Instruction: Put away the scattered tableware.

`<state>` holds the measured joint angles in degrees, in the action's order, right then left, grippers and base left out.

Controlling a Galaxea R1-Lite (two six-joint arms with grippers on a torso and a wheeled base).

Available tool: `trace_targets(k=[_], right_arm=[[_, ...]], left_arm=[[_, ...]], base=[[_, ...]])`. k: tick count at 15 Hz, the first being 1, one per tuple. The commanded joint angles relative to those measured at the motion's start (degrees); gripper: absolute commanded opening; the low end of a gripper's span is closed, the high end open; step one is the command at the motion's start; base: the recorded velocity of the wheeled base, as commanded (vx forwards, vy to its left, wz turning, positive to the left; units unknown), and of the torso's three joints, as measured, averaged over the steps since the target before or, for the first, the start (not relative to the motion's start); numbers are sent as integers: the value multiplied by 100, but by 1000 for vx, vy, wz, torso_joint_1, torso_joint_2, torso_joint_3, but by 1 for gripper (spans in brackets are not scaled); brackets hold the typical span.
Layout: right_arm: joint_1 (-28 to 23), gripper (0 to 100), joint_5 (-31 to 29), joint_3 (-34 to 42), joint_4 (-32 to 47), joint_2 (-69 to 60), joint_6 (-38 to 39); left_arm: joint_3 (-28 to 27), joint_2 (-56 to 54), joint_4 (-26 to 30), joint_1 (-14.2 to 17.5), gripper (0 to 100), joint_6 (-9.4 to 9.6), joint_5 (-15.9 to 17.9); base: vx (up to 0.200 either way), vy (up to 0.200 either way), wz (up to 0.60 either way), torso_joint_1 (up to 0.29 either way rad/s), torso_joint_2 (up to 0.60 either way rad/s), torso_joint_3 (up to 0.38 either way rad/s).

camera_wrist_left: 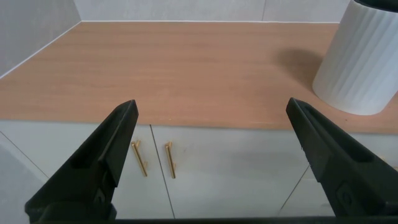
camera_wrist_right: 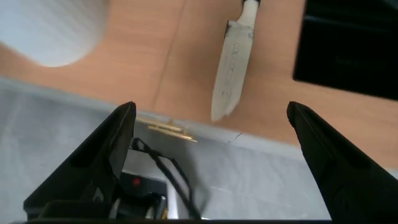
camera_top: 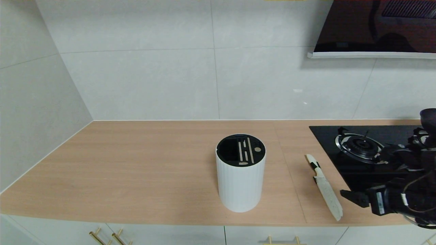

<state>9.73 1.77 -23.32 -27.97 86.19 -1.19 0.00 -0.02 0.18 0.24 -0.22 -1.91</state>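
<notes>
Currently we stand at the pickup step: the right gripper (camera_wrist_right: 210,111), wide open and empty, must next close on the knife (camera_top: 323,190) lying on the surface (camera_top: 136,163).

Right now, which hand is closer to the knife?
Right. The right hand hovers at the counter edge, by the blade tip of the knife; the left hand is off to the left of the white holder.

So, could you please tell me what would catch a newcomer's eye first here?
A white ribbed knife holder with a black slotted top stands mid-counter. To its right a white knife lies flat on the wooden counter, beside the black gas hob.
</notes>
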Motion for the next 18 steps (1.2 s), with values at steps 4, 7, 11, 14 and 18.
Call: trace_targets(k=[4,7,11,14,18], right_arm=[[258,100,-493,-463,-1607,2561,5],[231,100,-625,-858,-1633,3027,93],[231,100,-766,-1351,-2002,3730,243],[223,100,-941,-1535,-2248,4020,269],[38,100,-950,-1737,-2292,4178,489]], left_arm=[[0,2,-1,2,100,4,-2],[0,2,-1,2,100,-4,-2],[0,2,-1,2,100,-4,-2],[0,2,-1,2,100,-4,-2],[0,2,-1,2,100,-4,-2]], base=[[0,0,0,0,0,0],[0,0,0,0,0,0],[0,0,0,0,0,0],[0,0,0,0,0,0],[0,0,0,0,0,0]])
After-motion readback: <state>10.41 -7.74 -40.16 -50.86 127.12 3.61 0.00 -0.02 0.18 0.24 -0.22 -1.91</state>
